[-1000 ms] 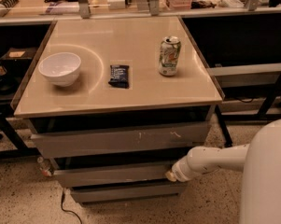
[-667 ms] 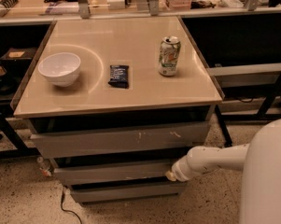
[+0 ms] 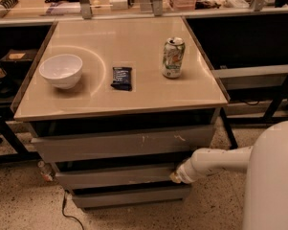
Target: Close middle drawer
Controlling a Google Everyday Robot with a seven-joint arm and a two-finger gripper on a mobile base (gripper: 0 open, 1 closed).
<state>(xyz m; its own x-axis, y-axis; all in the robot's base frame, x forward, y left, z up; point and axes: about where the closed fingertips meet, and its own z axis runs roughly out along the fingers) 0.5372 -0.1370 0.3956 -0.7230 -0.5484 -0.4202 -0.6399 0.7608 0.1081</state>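
The middle drawer (image 3: 116,176) is the plain grey front, second of three in the cabinet, with a dark gap above it. Above it is the top drawer front (image 3: 119,145) with pale scratch marks, standing out a little from the cabinet. Below is the lowest, narrower grey front (image 3: 131,195). My gripper (image 3: 175,175) is at the end of the white arm (image 3: 215,163) and sits against the right end of the middle drawer front.
On the tan tabletop (image 3: 129,42) stand a white bowl (image 3: 61,70), a dark snack packet (image 3: 122,77) and a drink can (image 3: 173,57). A black cable (image 3: 69,213) lies on the speckled floor at lower left. Shelving and clutter line the back.
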